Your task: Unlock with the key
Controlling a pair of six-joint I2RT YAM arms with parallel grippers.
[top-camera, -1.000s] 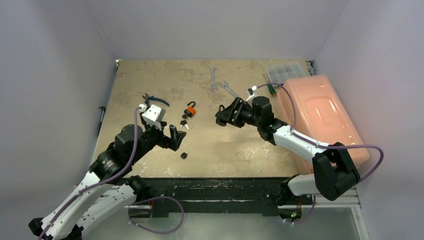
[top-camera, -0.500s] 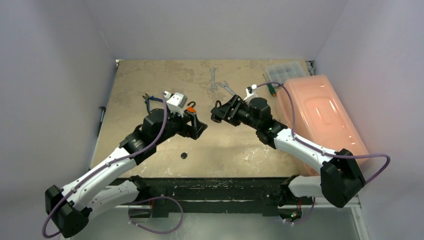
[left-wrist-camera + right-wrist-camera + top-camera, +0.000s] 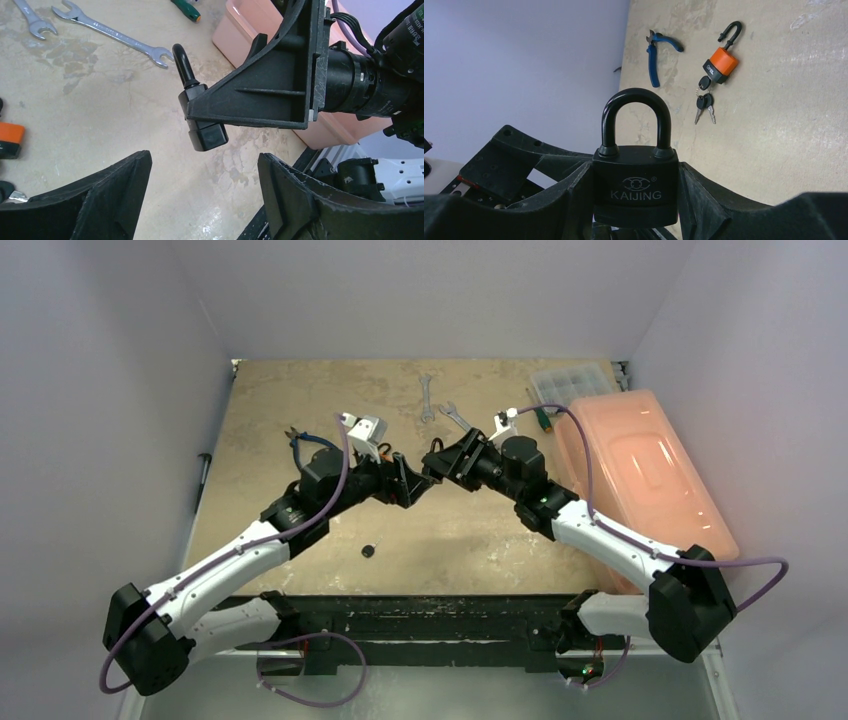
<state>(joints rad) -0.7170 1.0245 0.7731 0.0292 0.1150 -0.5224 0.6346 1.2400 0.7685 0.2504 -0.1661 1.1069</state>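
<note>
My right gripper [image 3: 635, 169] is shut on the body of a black padlock [image 3: 635, 185], shackle closed and pointing up. In the top view my right gripper [image 3: 437, 465] holds it above the table's middle. My left gripper [image 3: 408, 485] is right in front of it, open and empty. In the left wrist view the black padlock [image 3: 202, 127] hangs just beyond my left gripper [image 3: 204, 160], apart from both fingers. A small black-headed key [image 3: 369, 551] lies alone near the front edge. Two more keys [image 3: 704, 104] lie beside an orange padlock [image 3: 720, 62].
Blue pliers [image 3: 308, 443] lie at the left. Two wrenches [image 3: 427, 398] [image 3: 458, 418] lie at the back. A pink lidded bin [image 3: 640, 465] fills the right side, with a clear organiser box [image 3: 570, 383] and a green screwdriver [image 3: 542, 417] behind it.
My left arm has swung from the near left up to the right gripper, its jaws narrowing a little. The right gripper has edged left, still holding the black padlock.
</note>
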